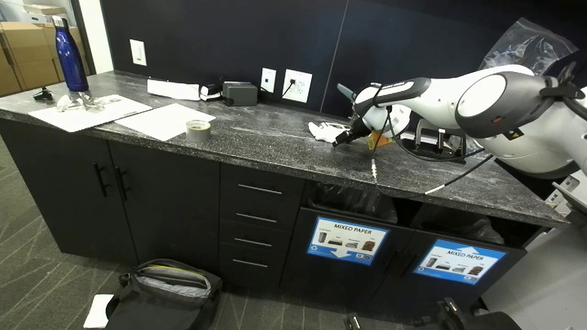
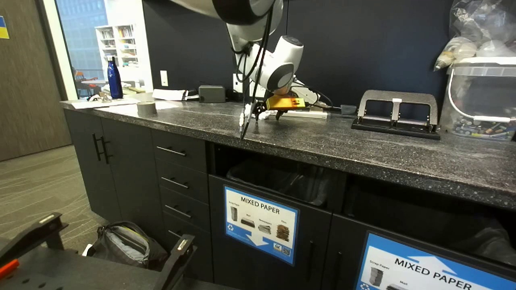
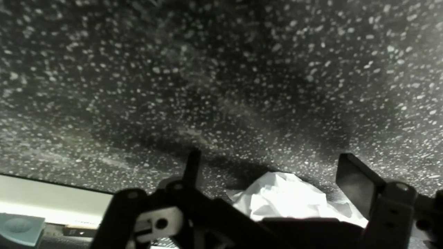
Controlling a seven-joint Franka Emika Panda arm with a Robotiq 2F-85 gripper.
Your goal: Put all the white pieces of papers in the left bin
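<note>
Countertop (image 1: 270, 137) black, white speckle. Crumpled paper (image 1: 324, 133) toward back edge: plain white. Gripper (image 3: 270, 155) black, arm (image 1: 440, 105) white and dark grey. Bottle (image 1: 69, 55) at left end: deep blue. Left bin (image 1: 332, 282) under front edge: black front, white sign (image 1: 347, 241), blue border.

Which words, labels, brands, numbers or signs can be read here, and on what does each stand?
"MIXED PAPER": left sign, on the left bin.
"MIXED PAPER": right sign, on the right bin.
"Scrap Paper": right sign.
"Mail": right sign.
Too small or blurred: both signs' other print; marks on the blue bottle and robot arm; faint marks on the wrist view's pale strip.
</note>
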